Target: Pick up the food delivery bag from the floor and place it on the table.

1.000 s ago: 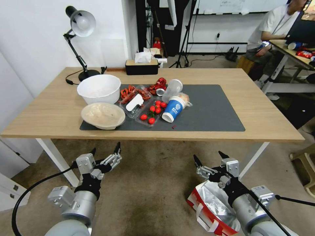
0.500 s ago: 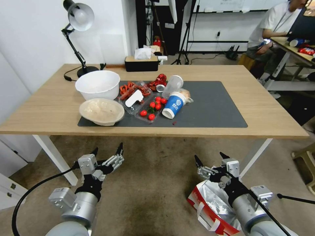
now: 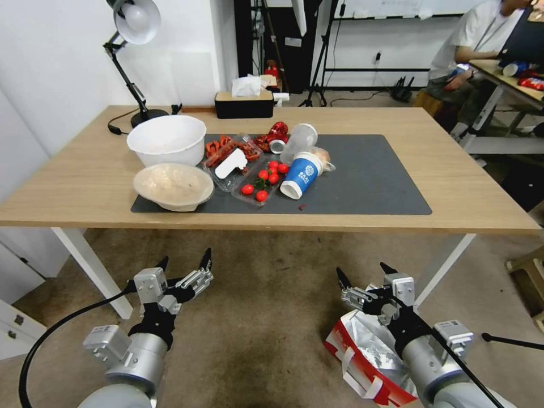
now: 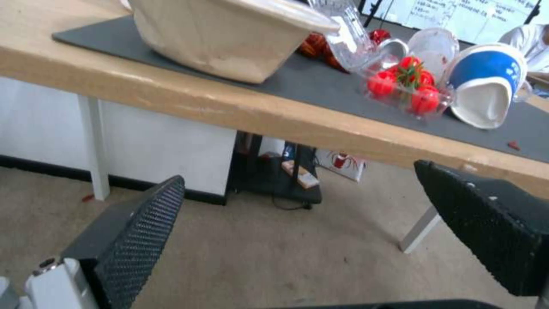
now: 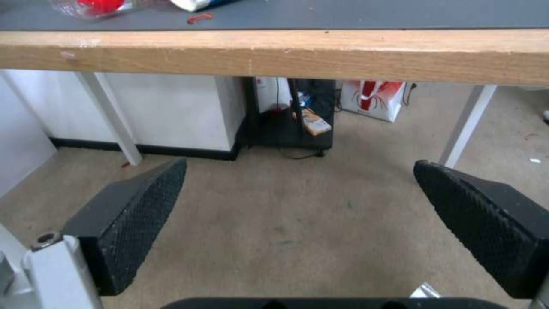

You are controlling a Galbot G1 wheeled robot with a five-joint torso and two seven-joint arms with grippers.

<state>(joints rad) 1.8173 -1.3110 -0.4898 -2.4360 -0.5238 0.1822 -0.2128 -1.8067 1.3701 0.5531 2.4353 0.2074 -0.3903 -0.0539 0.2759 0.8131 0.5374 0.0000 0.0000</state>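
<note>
The food delivery bag (image 3: 368, 362) stood on the floor (image 3: 266, 317) beside the table (image 3: 470, 187), under the right gripper (image 3: 362, 276). Both it and the left gripper (image 3: 184, 262) hung wide open, empty. The writing "BAAI" on the blue cup was legible.

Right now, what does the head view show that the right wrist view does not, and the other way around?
The head view alone has the food delivery bag on the floor under the right arm, the open left gripper, the desk lamp and two bowls. The right wrist view alone looks beneath the table to a white bag with a red print at the back. Both share the table, its grey mat, the carpet and the open right gripper.
</note>
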